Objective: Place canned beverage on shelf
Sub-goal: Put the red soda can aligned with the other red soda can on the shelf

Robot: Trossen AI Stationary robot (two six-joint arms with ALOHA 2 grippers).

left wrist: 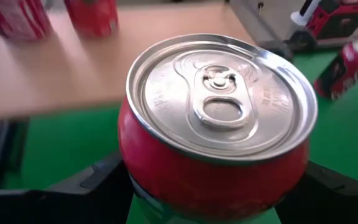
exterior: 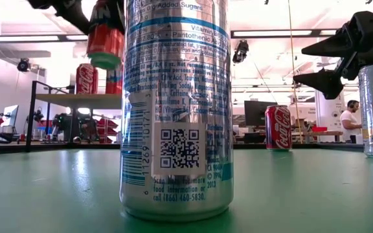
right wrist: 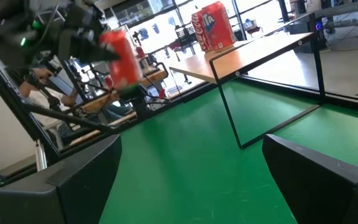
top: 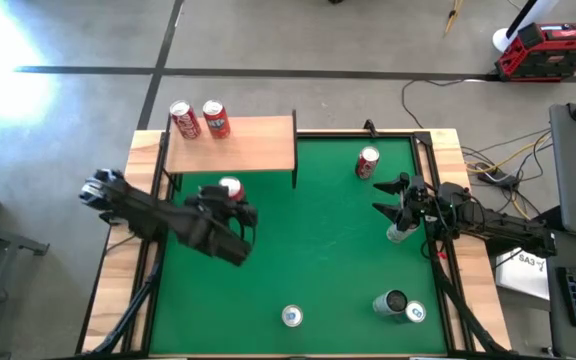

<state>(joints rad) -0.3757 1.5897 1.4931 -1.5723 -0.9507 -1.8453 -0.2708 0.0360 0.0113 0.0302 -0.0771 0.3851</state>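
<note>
Between the left pincer's (top: 231,205) clamped fingers, a red can (left wrist: 216,143), silver-lidded, tab unopened, upright.

Held can: red can (top: 230,189), silver top, upright, off the mat, gripped in left hand (top: 236,207), just beside shelf's near edge.
Shelf: light-wood board (top: 253,145) on thin blk legs; 2 red cans (top: 199,119) upright at far-left corner.
</note>
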